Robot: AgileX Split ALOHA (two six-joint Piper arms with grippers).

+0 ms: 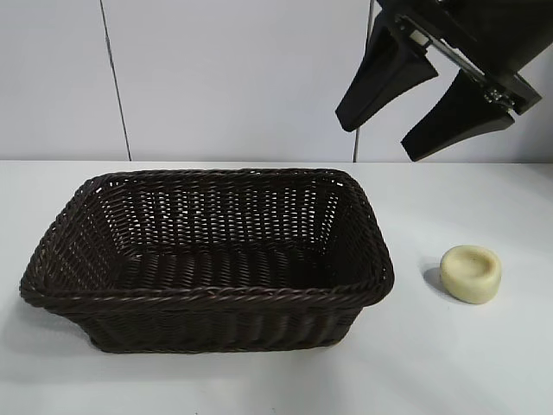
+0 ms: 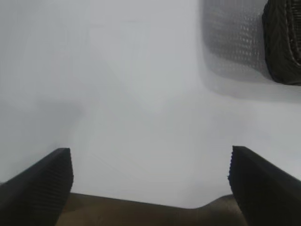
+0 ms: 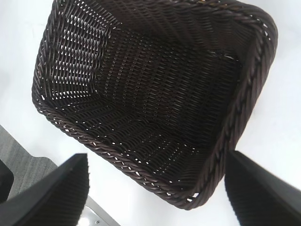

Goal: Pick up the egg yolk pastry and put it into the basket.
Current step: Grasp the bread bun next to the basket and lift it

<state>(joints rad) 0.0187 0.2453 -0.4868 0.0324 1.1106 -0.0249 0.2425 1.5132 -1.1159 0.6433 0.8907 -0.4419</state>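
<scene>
On the white table (image 1: 484, 363), right side, I see the egg yolk pastry (image 1: 471, 273) beside the wicker basket (image 1: 207, 298), not inside. R gripper (image 1: 384, 143) hangs above between them, jaws released, empty. L gripper (image 2: 150, 181) also released, over bare table.

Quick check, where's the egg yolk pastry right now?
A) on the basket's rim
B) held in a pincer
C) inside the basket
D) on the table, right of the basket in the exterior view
D: the egg yolk pastry sits on the table, apart from the basket, whose inside is bare; the right pincer hangs open above, holding nothing.
</scene>
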